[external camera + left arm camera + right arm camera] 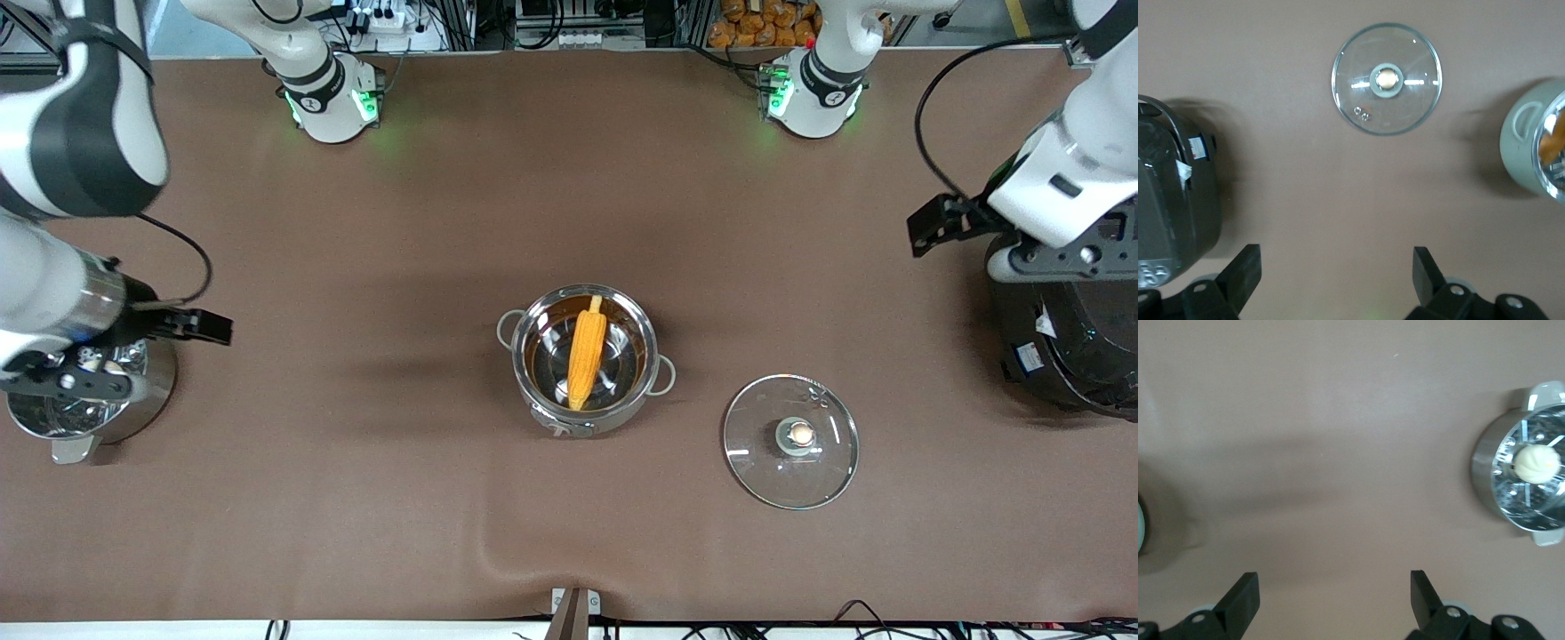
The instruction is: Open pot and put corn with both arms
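Lid [790,441] is lying flat on the tabletop [356,498], nearest the front camera; corn [587,353] is resting inside the open pot [585,359] just farther back, beside it. Left claw [1337,277] is hovering open beside the black cooker [1067,347], right claw [1335,597] open over the perforated pot [84,391] holding the bun [1536,463]. Risk: either arm swinging inward low could be clipping the pot rim.

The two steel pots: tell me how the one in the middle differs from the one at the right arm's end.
The shiny round steel pot with loop handles holds a yellow-orange corn cob; the steel pot with the perforated insert holds a white round bun. The first stands in the open; the second sits under the right gripper. Both are lidless; a clear glass lid lies beside the first.
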`<state>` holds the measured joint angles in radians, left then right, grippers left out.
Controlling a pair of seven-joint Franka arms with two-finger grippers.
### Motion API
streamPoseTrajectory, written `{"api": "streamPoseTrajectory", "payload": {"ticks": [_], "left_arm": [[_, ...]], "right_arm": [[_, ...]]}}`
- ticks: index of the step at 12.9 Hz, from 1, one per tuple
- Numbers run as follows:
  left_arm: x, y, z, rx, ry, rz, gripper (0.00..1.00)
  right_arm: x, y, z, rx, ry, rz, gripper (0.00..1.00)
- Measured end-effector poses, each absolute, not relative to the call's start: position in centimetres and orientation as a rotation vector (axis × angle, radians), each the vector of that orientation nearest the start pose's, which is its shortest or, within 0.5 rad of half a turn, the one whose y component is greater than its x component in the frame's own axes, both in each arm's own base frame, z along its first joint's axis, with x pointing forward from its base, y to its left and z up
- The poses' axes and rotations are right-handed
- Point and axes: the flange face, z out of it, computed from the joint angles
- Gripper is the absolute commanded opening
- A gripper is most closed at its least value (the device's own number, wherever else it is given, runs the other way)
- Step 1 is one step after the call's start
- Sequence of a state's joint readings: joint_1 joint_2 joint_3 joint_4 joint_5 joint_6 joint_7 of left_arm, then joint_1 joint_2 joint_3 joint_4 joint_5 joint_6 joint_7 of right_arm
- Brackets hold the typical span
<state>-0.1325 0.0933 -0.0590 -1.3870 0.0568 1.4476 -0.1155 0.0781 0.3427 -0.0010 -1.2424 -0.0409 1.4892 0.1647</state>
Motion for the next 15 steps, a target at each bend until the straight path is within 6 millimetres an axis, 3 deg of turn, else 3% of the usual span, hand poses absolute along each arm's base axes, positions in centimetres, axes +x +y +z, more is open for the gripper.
{"api": "streamPoseTrajectory", "payload": {"ticks": [3, 5, 7, 11, 15], "left_arm": [[54.4, -9.7, 66.4, -3.089, 0.160, 0.015, 1.00], [53.7, -10.3, 66.3, -3.087, 0.187, 0.022, 1.00], [53.1, -10.6, 66.3, -3.094, 0.213, 0.030, 1.00], [52.4, -10.8, 66.5, -3.123, 0.219, 0.034, 1.00], [52.5, -10.6, 66.0, -3.122, 0.211, 0.050, 1.00]], "right_arm": [[61.7, 1.5, 61.4, -3.183, 0.155, 0.052, 1.00], [59.9, -1.0, 62.8, -3.180, 0.129, 0.019, 1.00], [58.4, -2.2, 62.5, -3.178, 0.128, -0.051, 1.00], [55.1, -2.0, 61.0, -3.178, 0.121, -0.056, 1.00], [53.8, -2.7, 62.2, -3.146, 0.158, -0.007, 1.00]]}}
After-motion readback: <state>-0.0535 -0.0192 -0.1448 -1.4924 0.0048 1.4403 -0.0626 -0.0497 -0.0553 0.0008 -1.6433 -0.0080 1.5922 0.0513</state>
